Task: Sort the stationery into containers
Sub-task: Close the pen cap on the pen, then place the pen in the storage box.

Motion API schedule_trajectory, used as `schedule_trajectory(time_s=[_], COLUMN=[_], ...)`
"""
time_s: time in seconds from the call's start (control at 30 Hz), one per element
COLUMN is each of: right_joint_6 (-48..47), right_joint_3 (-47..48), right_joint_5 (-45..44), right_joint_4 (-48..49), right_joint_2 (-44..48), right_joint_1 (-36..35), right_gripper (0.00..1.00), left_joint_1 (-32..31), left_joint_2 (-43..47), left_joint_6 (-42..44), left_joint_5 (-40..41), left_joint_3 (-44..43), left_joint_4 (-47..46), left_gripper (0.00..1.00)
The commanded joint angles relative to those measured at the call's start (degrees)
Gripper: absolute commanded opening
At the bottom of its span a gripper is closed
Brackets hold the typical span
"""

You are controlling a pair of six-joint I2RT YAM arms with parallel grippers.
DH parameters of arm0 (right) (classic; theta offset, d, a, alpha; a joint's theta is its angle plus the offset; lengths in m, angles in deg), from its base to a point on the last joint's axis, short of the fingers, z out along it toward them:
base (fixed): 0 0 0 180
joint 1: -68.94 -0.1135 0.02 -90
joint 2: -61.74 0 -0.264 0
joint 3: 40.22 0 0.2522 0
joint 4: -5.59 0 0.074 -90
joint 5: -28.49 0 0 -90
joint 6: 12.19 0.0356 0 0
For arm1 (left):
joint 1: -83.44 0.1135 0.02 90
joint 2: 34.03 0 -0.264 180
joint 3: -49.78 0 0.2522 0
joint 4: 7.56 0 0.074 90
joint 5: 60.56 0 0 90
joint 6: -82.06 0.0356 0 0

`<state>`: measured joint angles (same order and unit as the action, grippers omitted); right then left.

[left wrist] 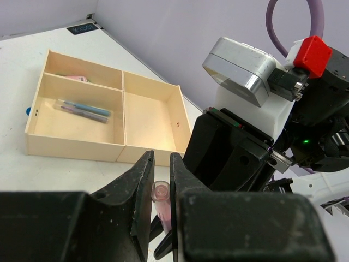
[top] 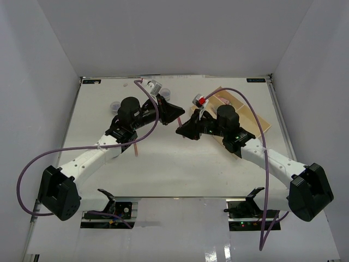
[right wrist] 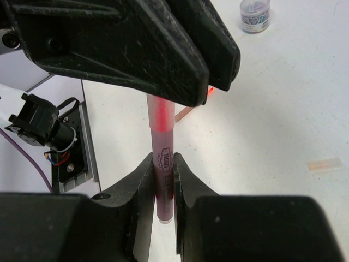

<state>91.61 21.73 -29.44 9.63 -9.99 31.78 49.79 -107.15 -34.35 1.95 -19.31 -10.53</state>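
Right gripper (right wrist: 163,164) tight on the pink pen (right wrist: 162,123), left gripper (left wrist: 161,158) tight on its other end, near the beige tray (left wrist: 76,146)

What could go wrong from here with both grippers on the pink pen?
1. The left gripper and the right gripper both clamp the thin pink plastic pen. If either arm pulls away before one opens, the pen may bend or slip free.
2. The two grippers sit nose to nose above the table, so a small misjudged move could knock them together.
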Motion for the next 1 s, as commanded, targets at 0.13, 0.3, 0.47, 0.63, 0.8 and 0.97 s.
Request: schedule_trajectory(time_s=[0.13, 0.3, 0.47, 0.63, 0.8, 0.97], right_joint_6=[0.5, 0.4, 0.1, -0.8, -4.1, -7.4], right_joint_3=[0.2, -0.5, -1.2, -3.1, -5.5, -3.5], right_joint_5=[-2.3, -2.0, -2.0, -2.7, -7.6, -15.0], right_joint_4=[9.6, 9.7, 9.1, 7.7, 3.9, -4.2], right_joint_2=[2.8, 2.2, 1.9, 1.7, 1.3, -1.3], right_joint_1=[1.4, 1.5, 1.5, 1.5, 2.0, 5.8], right_gripper=[0.08, 0.08, 0.08, 0.08, 0.08, 0.08], left_joint_1=[0.1, 0.1, 0.1, 0.3, 1.5, 3.3], left_joint_2=[-1.1, -1.2, -1.3, -0.8, 0.9, 3.4], left_joint_6=[0.4, 0.2, 0.0, -0.3, -0.3, 1.3], left_joint_5=[-1.4, -1.2, 0.1, 1.6, 2.7, 11.4], left_joint_3=[0.3, -0.3, -0.6, -1.5, -2.8, -3.1], left_joint_4=[5.2, 4.9, 4.3, 3.4, 4.3, 9.9], left_gripper=[0.24, 0.41, 0.51, 0.62, 0.73, 0.84])
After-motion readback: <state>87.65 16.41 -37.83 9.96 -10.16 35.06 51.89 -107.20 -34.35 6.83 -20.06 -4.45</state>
